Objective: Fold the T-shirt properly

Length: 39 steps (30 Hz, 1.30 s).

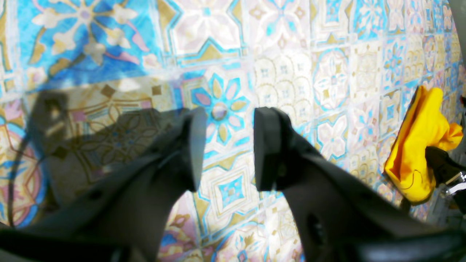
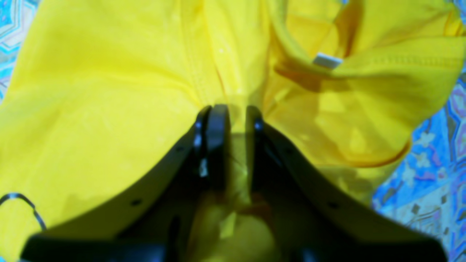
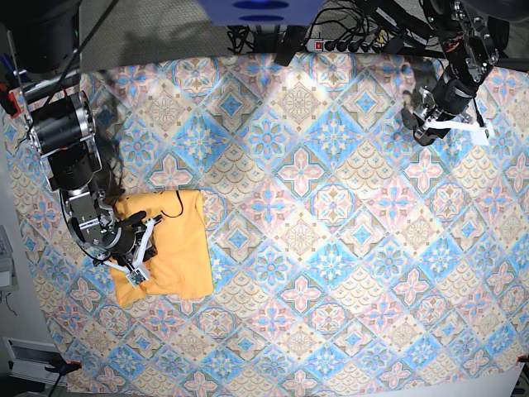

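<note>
Right fingers (image 2: 233, 145) pinch the T-shirt (image 3: 178, 240) on the tablecloth (image 3: 331, 248); left fingers (image 1: 225, 149) parted, empty.

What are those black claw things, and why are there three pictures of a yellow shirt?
It is a robot with two arms, and each arm ends in a claw called a gripper. One picture looks down from above at the whole table. The other two come from little cameras fixed on the arms' wrists, so you see the claws up close.

The table wears a tablecloth with blue and pink tile patterns. On it lies a yellow T-shirt, folded into a mostly flat, rough square.

The right gripper is pinching a bit of the T-shirt between its two fingers; from above you see it at the shirt's edge. The left gripper is far away near the other corner, with its fingers apart and nothing between them, only tablecloth below. Its camera catches the shirt off to one side.

The robot's job is to fold the shirt neatly.
</note>
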Available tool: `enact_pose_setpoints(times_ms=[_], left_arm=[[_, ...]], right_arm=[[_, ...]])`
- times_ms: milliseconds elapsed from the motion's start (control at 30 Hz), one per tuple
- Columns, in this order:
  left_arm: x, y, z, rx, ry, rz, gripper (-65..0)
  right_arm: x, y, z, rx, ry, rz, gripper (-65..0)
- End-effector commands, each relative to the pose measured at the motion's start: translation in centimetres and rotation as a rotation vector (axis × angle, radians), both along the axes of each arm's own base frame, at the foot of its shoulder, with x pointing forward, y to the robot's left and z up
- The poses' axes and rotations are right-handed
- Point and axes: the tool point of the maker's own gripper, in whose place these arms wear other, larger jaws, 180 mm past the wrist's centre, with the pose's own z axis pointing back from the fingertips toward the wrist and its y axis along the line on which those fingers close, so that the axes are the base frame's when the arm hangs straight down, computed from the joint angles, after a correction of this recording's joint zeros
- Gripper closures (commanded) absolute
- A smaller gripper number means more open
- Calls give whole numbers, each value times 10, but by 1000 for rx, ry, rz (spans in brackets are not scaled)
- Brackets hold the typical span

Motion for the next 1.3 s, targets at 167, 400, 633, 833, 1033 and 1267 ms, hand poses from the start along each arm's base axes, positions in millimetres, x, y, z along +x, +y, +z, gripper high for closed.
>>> enact_pose_setpoints(times_ms=[167,400,633,833,1033,1267], left_arm=[[5,4,10,19,-30,-8,-210],[0,4,13,30,-26,-14,-210],[-15,-2,32,78,-34,-51,-210],[-45,-3,26,86,35,-62,-209],[-75,-4,16,81,114,-66,-209],[-120,-7,7,79,230,-80,-209]], right_arm=[[10,-3,48,91,-144,-66,-90],[-32,-7,79,77,-186,-103,-90],[-94,-23,89,30,-187,-143,-90],[-151,-31,86,3,-163,-159,-87],[-208,-35,78,-28,-93,-157,-86],[-283,-35,49,-7,30,-175,-86]])
